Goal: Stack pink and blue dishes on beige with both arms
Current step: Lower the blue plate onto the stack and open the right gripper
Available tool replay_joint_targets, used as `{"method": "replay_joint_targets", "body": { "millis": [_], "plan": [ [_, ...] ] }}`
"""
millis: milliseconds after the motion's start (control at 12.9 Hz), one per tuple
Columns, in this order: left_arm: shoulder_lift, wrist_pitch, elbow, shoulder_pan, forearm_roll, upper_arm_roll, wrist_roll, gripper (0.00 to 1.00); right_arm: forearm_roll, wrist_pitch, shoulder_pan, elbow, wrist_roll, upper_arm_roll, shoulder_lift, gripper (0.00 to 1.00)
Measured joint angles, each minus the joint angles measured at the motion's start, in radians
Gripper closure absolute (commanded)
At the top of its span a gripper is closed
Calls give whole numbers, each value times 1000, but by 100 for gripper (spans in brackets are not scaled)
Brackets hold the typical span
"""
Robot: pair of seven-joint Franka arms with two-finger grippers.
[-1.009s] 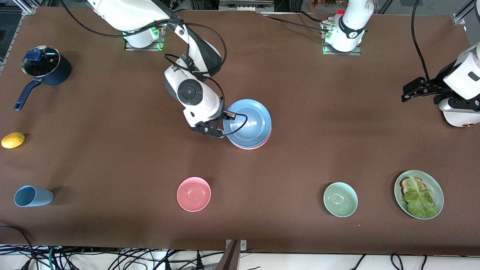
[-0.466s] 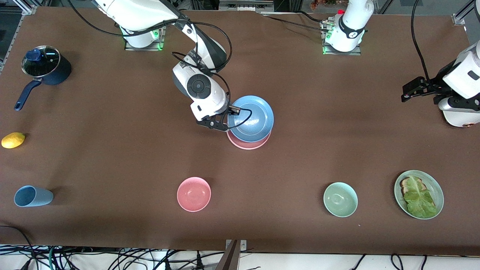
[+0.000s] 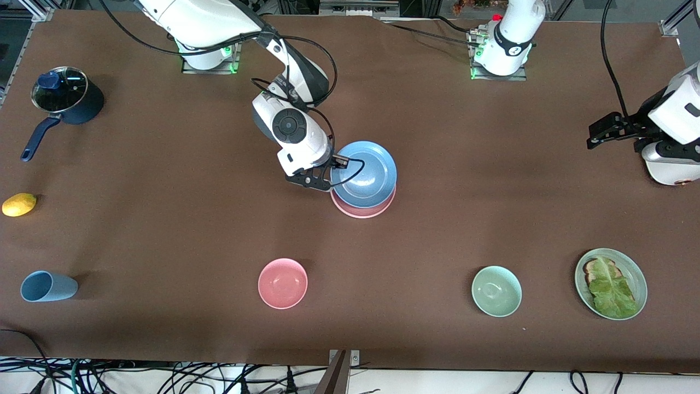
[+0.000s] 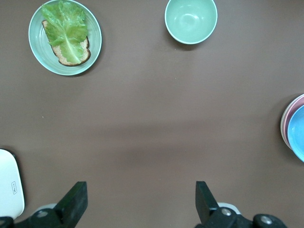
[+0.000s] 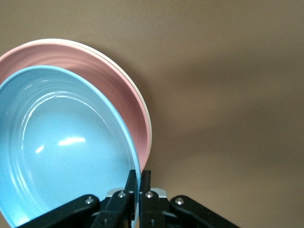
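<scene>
I've right gripper (image 3: pixel 324 183) clamped on blue plate (image 3: pixel 365 174) rim, tilted over pink plate (image 3: pixel 362 209); beige rim (image 5: pixel 148 124) barely shows beneath; next: lower, release; left gripper (image 3: pixel 601 132) waits, jaws apart.

The blue plate (image 5: pixel 61 152) looks smooth with a soft sheen, the pink plate (image 5: pixel 104 80) matt. The table (image 3: pixel 492 180) is dull brown. The pot (image 3: pixel 68 101) has a glossy glass lid.

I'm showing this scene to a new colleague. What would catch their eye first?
The right gripper pinches the rim of the blue plate, holding it over the pink plate mid-table. The left gripper waits open over the left arm's end of the table, where a lettuce plate lies closer to the front camera.
</scene>
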Motion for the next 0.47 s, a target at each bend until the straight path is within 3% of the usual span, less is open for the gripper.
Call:
{"method": "replay_joint_targets", "body": {
  "millis": [466],
  "plan": [
    [0,0,0,0,0,-1,0,0,-28,18,-1,1,0,-3,-1,100]
  ]
}}
